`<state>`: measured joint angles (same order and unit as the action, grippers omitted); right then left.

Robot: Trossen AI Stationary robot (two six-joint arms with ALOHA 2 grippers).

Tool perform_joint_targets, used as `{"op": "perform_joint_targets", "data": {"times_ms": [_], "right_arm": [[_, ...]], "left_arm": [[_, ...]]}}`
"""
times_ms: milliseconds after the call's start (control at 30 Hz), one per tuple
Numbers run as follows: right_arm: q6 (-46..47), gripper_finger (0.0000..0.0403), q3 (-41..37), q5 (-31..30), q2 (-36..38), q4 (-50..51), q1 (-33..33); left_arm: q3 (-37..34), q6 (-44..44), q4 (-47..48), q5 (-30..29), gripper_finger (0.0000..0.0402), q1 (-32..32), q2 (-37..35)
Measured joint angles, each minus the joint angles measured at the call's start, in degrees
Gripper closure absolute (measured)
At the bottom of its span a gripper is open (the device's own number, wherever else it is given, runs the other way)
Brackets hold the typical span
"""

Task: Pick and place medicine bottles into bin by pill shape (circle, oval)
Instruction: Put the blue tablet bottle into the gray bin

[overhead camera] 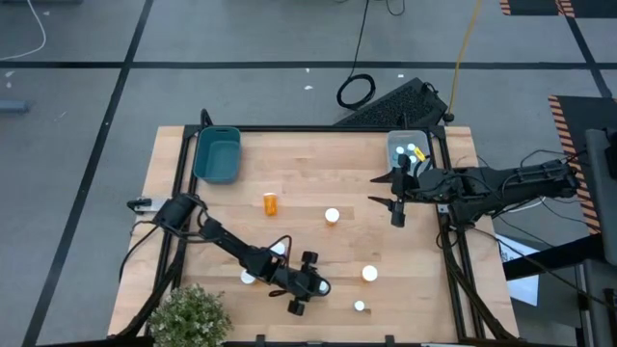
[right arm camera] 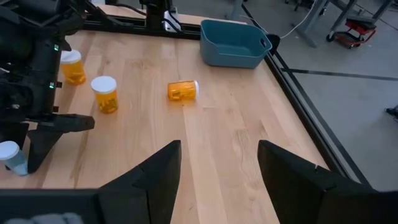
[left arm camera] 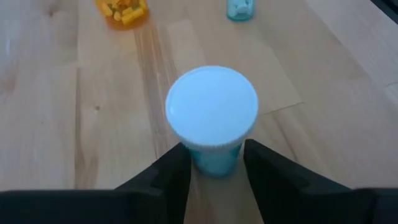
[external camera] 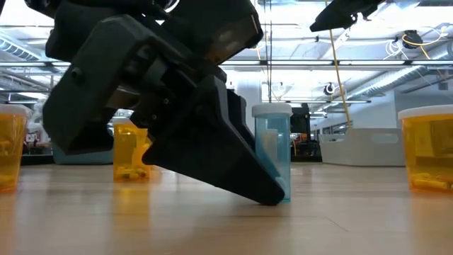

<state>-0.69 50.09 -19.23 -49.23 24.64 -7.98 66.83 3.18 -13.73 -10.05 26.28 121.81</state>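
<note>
A pale blue medicine bottle with a white cap stands upright on the table, between the fingers of my left gripper, which is shut on it. In the high view the gripper partly hides it, near the table's front middle. My right gripper hangs open and empty beside the clear bin at the far right, pointing toward the table's left. An orange bottle lies on its side. Other bottles stand upright at mid-table and front right. My left gripper pinches the pale blue bottle's body near the base between its two fingers. The fingers slant steeply down from above and from the table's left. The bottle stays upright with its base on the table.
A teal bin sits at the far left, and the clear bin at the far right holds bottles. A small capped bottle stands near the front edge and another beside my left arm. A potted plant stands at the front left corner.
</note>
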Motion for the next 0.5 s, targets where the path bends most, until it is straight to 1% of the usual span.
{"op": "perform_joint_targets", "data": {"times_ms": [167,367,500], "right_arm": [[0.0,0.0195,0.0,0.0,0.0,0.0,0.0],[1.7,0.0195,0.0,0.0,-0.4,0.0,0.0],[5.7,0.0195,0.0,0.0,-2.5,-0.9,0.0]], "left_arm": [[0.0,-0.1,-1.5,-0.1,0.0254,-0.1,0.3],[0.0,0.0,-1.6,-0.1,0.03,-0.3,0.6],[0.0,0.1,-1.3,-0.5,0.0311,-0.7,0.4]]}}
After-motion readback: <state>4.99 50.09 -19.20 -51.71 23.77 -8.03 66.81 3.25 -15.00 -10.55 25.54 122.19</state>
